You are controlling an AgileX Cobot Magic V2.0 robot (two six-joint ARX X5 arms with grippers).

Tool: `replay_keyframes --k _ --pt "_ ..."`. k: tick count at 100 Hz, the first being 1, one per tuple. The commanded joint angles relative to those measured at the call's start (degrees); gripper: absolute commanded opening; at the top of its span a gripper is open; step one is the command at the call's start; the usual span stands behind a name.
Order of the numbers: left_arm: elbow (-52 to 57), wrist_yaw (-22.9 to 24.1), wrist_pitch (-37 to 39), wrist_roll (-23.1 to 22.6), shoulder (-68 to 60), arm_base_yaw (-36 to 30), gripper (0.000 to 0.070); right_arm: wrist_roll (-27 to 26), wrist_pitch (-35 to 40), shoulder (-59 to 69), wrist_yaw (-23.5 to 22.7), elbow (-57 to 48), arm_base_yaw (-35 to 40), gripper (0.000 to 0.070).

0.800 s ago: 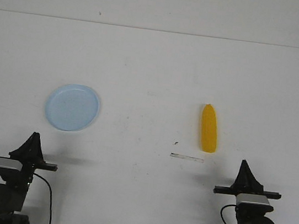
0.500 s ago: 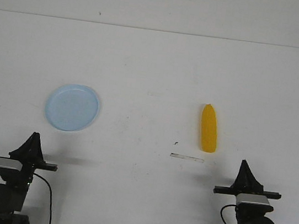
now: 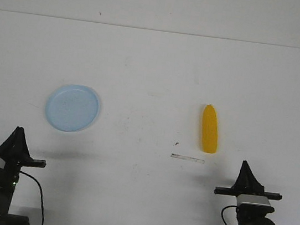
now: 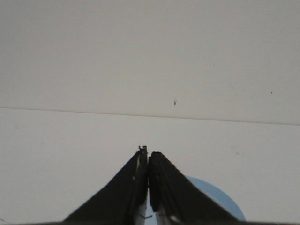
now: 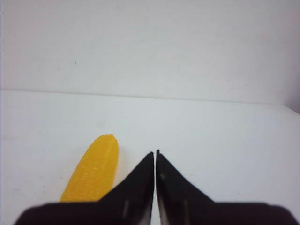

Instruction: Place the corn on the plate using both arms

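Observation:
The yellow corn [image 3: 210, 129] lies on the white table right of centre, its narrow end pointing away from me. It also shows in the right wrist view [image 5: 93, 171], just beside the fingers. The pale blue plate [image 3: 73, 108] lies left of centre, empty; part of its rim shows in the left wrist view [image 4: 220, 199]. My left gripper [image 3: 18, 130] is shut and empty near the table's front edge, nearer than the plate and a little left of it. My right gripper [image 3: 245, 164] is shut and empty, nearer than the corn and a little right of it.
A short thin strip [image 3: 187, 158] and a small dark speck [image 3: 176, 143] lie on the table just in front of the corn. The table's far edge [image 3: 161, 31] meets a white wall.
My left arm has shifted to the left along the front edge, its gripper still shut. The right arm, the corn and the plate have not moved.

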State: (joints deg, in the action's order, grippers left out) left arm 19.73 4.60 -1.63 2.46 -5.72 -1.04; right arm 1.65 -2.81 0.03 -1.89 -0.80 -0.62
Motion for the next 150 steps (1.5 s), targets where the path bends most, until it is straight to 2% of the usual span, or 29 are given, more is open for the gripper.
replay_keyframes --k 1,29,47,53,62,71,100,108,142,146,150 --pt "3.41 0.13 -3.02 -0.04 -2.54 -0.11 0.0001 -0.72 -0.66 0.02 -0.04 0.07 0.07 0.0009" --pt "17.4 0.13 -18.29 0.24 -18.64 -0.11 0.0001 -0.72 -0.66 0.02 -0.04 0.07 0.07 0.0009" --pt "22.43 -0.33 -21.64 2.97 -31.01 -0.09 0.0001 -0.72 -0.66 0.02 -0.04 0.07 0.07 0.0009" --pt "23.93 -3.04 -22.58 4.87 -35.54 -0.04 0.0001 -0.72 -0.66 0.02 -0.04 0.07 0.07 0.0009" --pt "26.71 -4.44 -24.24 7.76 -42.53 0.5 0.0001 -0.72 -0.66 0.02 -0.04 0.07 0.07 0.0009" --pt "29.27 -6.84 -24.55 8.9 -48.78 1.6 0.0001 -0.72 -0.63 0.02 0.02 0.07 0.07 0.0009" --pt "36.37 -25.62 -25.55 9.2 -64.48 11.74 0.0001 -0.72 -0.66 0.02 0.02 0.07 0.07 0.0009" --pt "38.49 -29.29 -26.51 9.22 -68.17 14.69 0.0001 -0.72 -0.66 0.02 0.0 0.07 0.07 0.0009" --pt "50.47 -29.92 -32.26 9.2 -85.83 21.33 0.0006 -0.72 -0.66 0.02 0.0 0.07 0.07 0.0009" --pt "51.8 -29.92 -33.05 9.2 -87.8 21.35 0.003 -0.72 -0.66 0.02 0.0 0.07 0.07 0.0009" --pt "52.74 -29.92 -33.29 9.2 -89.5 21.33 0.0095 -0.72 -0.66 0.02 0.02 0.07 0.07 0.0009"
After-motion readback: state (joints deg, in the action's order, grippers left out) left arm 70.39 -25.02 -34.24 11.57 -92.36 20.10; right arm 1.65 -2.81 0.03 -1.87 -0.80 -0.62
